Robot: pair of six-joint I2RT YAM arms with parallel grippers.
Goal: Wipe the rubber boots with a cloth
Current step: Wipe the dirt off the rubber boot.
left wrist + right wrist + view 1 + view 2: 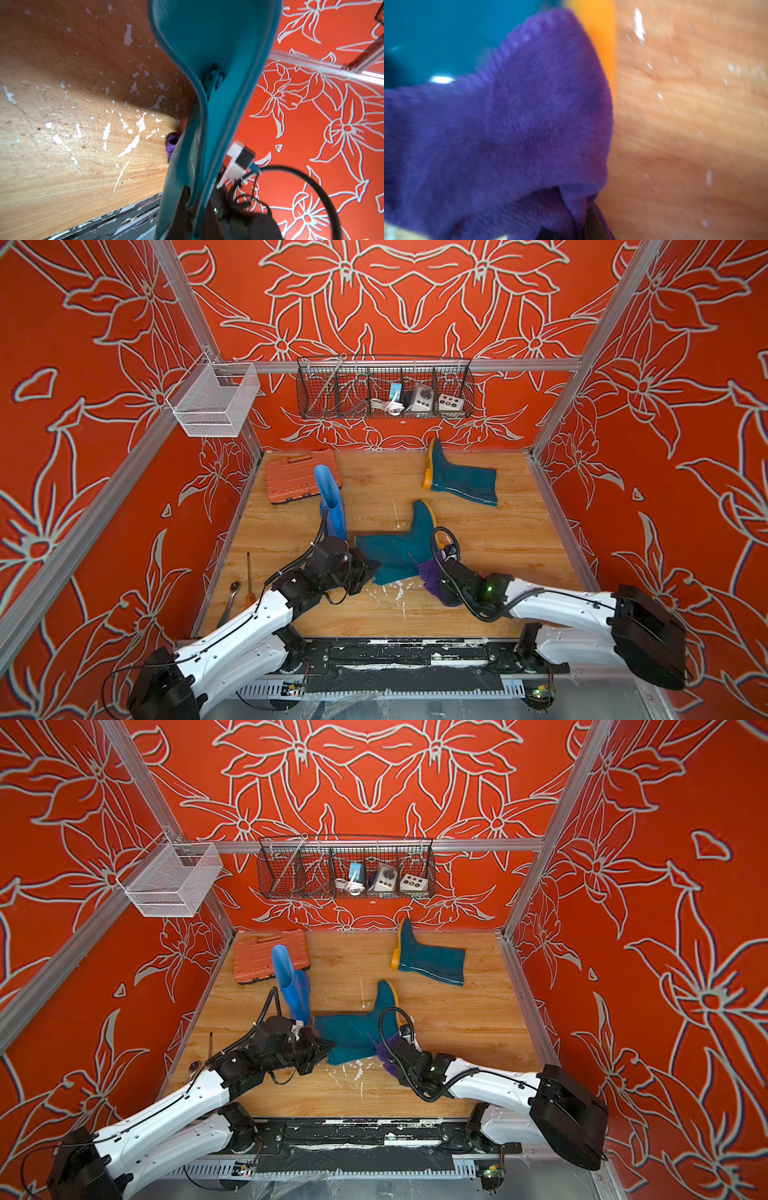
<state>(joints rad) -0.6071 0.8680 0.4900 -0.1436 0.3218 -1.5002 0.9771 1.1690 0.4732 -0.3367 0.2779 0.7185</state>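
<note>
The near teal boot [395, 556] lies on its side on the counter [498, 539], its shaft rim pinched in the clenched left end effector [369, 567]. The right end effector [441, 572] grasps the purple cloth [432, 578], which is bunched against that boot's heel. Just behind its shaft the blue boot [330, 502] stands upright, close by the left end effector; the orange tool case [291, 481] and the other teal boot [461, 481] lie farther behind it, well apart.

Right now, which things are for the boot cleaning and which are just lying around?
For the job: purple cloth, near teal boot, far teal boot, blue boot.
Just lying about: orange tool case, ratchet, screwdriver, wire basket, white mesh basket.
</note>
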